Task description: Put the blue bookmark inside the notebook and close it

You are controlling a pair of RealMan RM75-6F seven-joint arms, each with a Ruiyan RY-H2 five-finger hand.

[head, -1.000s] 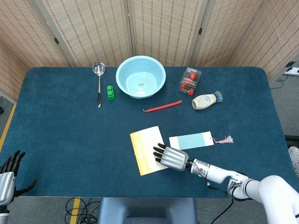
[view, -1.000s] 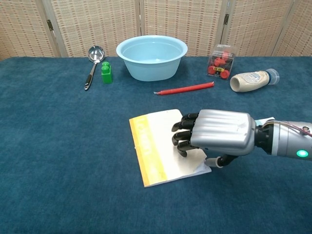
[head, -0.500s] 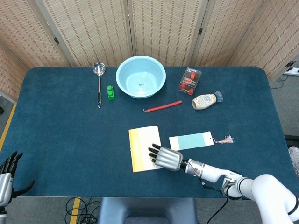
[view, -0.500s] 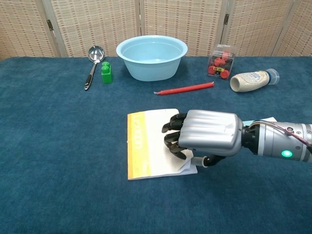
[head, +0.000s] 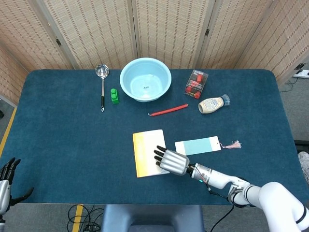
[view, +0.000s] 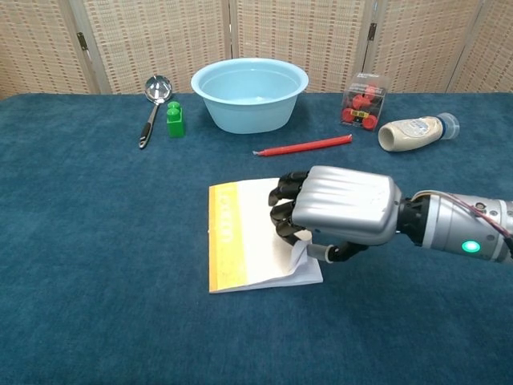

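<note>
Notebook (view: 244, 233), near desk's front edge: thin, floppy; I judged its right-edge cover the place to lift. Right hand (view: 337, 212) curled there, pinching the cover corner. Bookmark (head: 197, 145): light, flimsy. Left hand (head: 6, 181) released.

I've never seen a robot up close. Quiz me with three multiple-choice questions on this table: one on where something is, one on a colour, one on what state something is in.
1. Where does the bookmark lie?
A. inside the bowl
B. on the table, right of the notebook
C. beside the ladle

2. What colour is the bowl?
A. light blue
B. red
C. yellow

3. What is the right hand doing?
A. holding the red pen
B. hanging far above the table
C. resting on the notebook

Answers: 1 B, the head view shows it flat beside the notebook. 2 A, both views show pale blue. 3 C, its fingers lie on the white cover.
</note>
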